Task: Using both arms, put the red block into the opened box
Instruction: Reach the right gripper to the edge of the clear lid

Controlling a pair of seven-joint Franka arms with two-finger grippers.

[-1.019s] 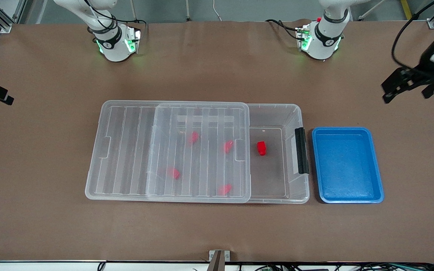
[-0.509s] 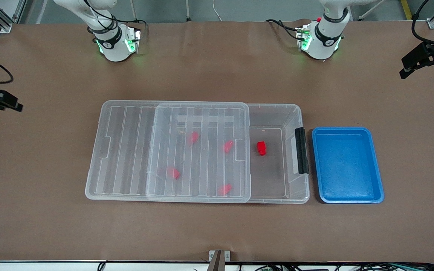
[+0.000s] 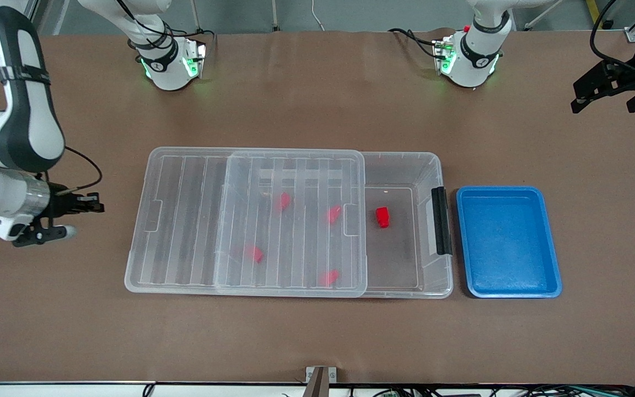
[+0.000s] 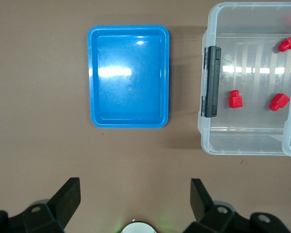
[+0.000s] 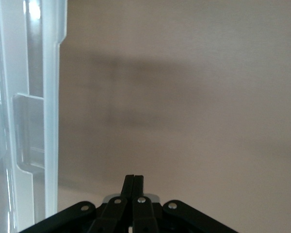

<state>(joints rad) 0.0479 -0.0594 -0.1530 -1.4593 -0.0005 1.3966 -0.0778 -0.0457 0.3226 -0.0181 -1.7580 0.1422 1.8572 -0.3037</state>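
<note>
The clear box [image 3: 430,165] lies mid-table, with its ribbed lid [image 3: 185,220] slid toward the right arm's end. One red block [image 3: 382,217] lies in the uncovered part near the black latch [image 3: 441,220]. Several more red blocks show through the lid, such as one red block [image 3: 334,214]. My right gripper [image 3: 97,208] is shut on nothing over bare table beside the lid's end [image 5: 51,97]; the wrist view shows the right gripper [image 5: 134,180] with its fingers pressed together. My left gripper [image 3: 604,103] hangs open and empty over the left arm's end of the table. Its wrist view shows the left gripper [image 4: 134,194], the red block [image 4: 235,99] and the box [image 4: 252,143].
A blue tray [image 3: 507,286] with nothing in it sits beside the box's latch end, toward the left arm's end; in the left wrist view the blue tray [image 4: 94,73] is also seen. Both arm bases stand along the table edge farthest from the front camera.
The right arm has swung in from the table's end and its gripper has shut, now beside the lid. The left gripper has shifted toward the robots' side of the table, still open.
</note>
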